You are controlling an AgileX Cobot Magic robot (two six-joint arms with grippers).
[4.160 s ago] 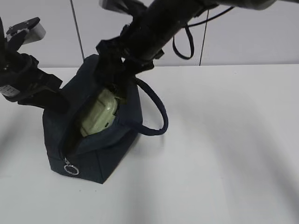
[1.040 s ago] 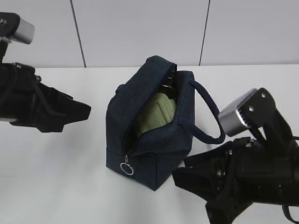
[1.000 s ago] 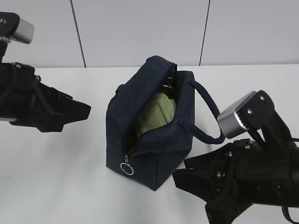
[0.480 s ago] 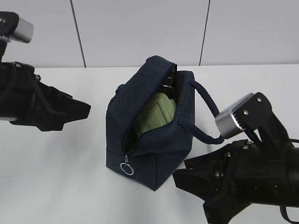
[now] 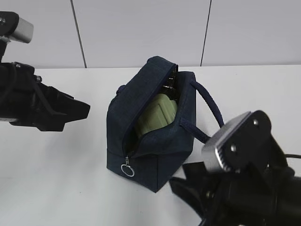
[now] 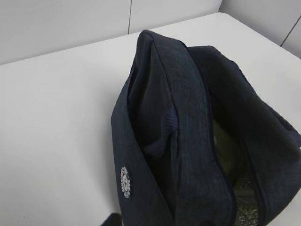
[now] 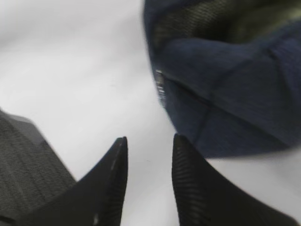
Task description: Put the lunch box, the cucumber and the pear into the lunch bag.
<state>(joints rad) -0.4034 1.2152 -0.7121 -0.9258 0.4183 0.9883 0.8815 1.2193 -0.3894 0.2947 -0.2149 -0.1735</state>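
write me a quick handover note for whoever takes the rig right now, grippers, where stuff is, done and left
Right gripper: open, empty, over bare table near the lunch bag's lower front corner.
Left gripper: off to the bag's left, clear of it; about half open.
Lunch bag stands upright on the table, zipper open, ring pull at the low end.
Lunch box, green lid, sits inside the bag.
Cucumber and pear: not on the table in any view; something dark lies behind the box, unclear what.
Left: check both are inside.
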